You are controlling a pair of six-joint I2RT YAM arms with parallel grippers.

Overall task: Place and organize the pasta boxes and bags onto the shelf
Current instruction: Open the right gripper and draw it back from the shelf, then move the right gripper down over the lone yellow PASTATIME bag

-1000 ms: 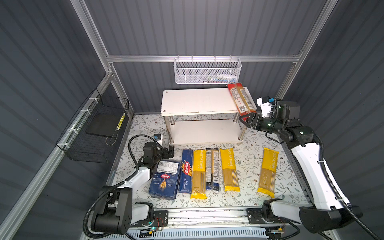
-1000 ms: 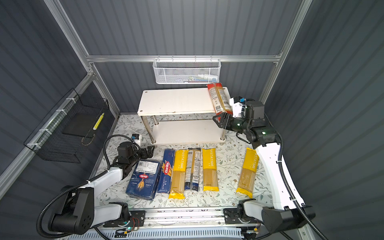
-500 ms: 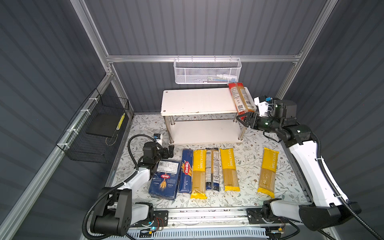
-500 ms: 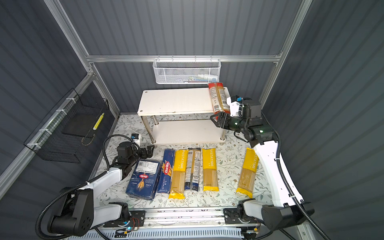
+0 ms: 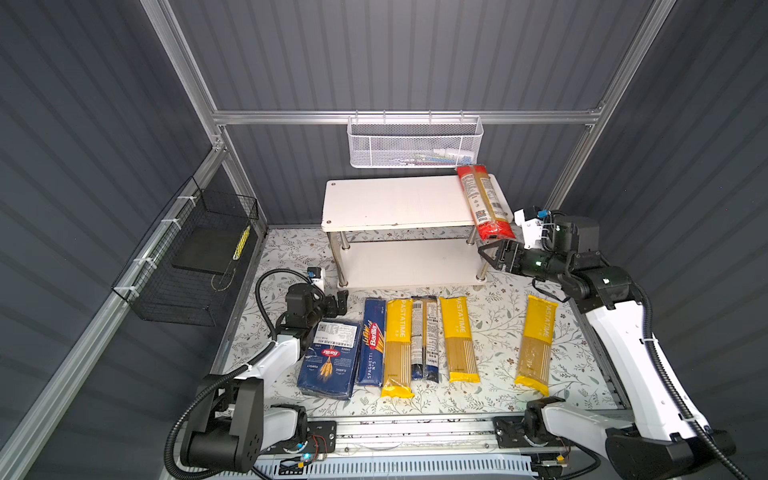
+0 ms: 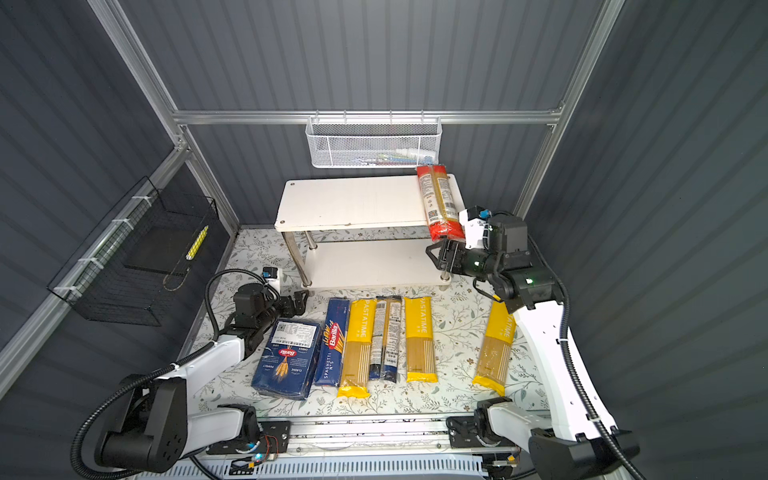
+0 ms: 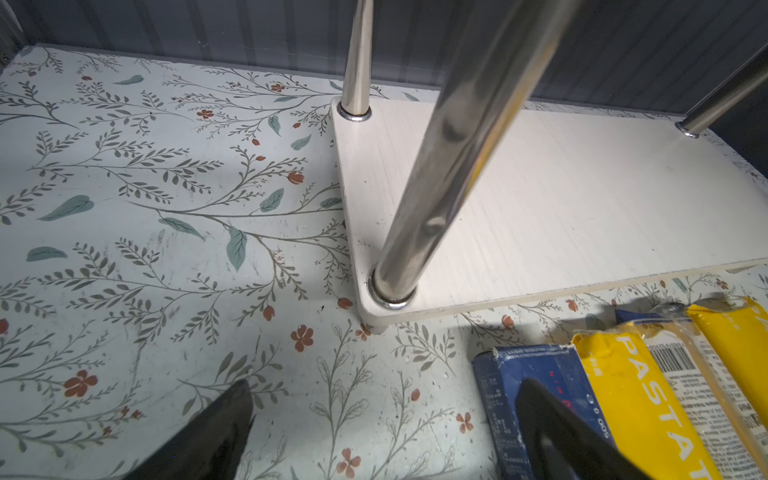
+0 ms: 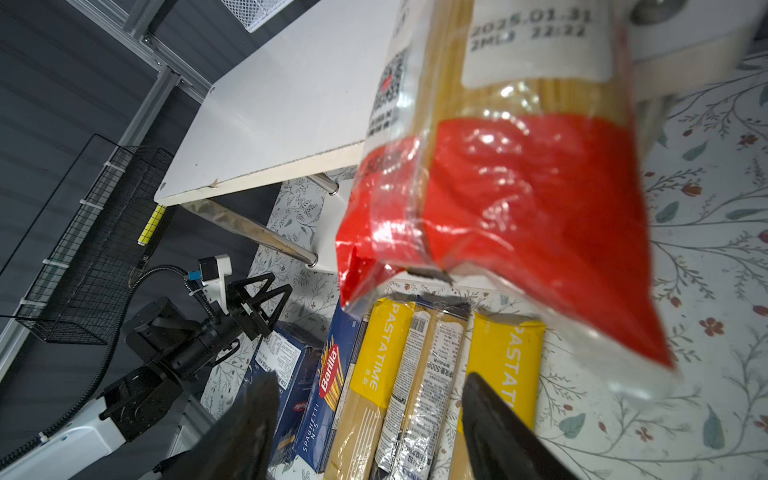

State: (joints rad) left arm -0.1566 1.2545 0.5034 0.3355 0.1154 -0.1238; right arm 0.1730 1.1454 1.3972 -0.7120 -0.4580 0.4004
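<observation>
The red-ended bag (image 5: pixel 482 203) lies on the top board of the shelf (image 5: pixel 395 203), at its right end. Its red end sticks out over the front edge. It is a clear bag with pale spaghetti inside and a white label.

My right pincer (image 5: pixel 485 254) hangs just in front of that red end, a little lower. Its jaws are wide apart and it holds nothing. From the right wrist view the red end (image 8: pixel 519 208) fills a large part of the picture.

The rest of the top board is bare, and so is the lower board.

On the desk (image 5: pixel 498 332), in front of the shelf, I see a row: the wide blue box (image 5: pixel 330 359), the narrow blue box (image 5: pixel 372 340), the first yellow bag (image 5: pixel 397 345), the navy-ended bag (image 5: pixel 424 336) and the second yellow bag (image 5: pixel 459 336). The third yellow bag (image 5: pixel 536 340) lies apart, further right.

My left pincer (image 5: pixel 338 301) is low, by the wide blue box and near the shelf's front left post. It is open too and holds nothing.

The white mesh basket (image 5: pixel 415 141) hangs behind the shelf with small things inside; I cannot tell what. The black wire basket (image 5: pixel 195 257) holds a flat dark thing and a yellow strip.
</observation>
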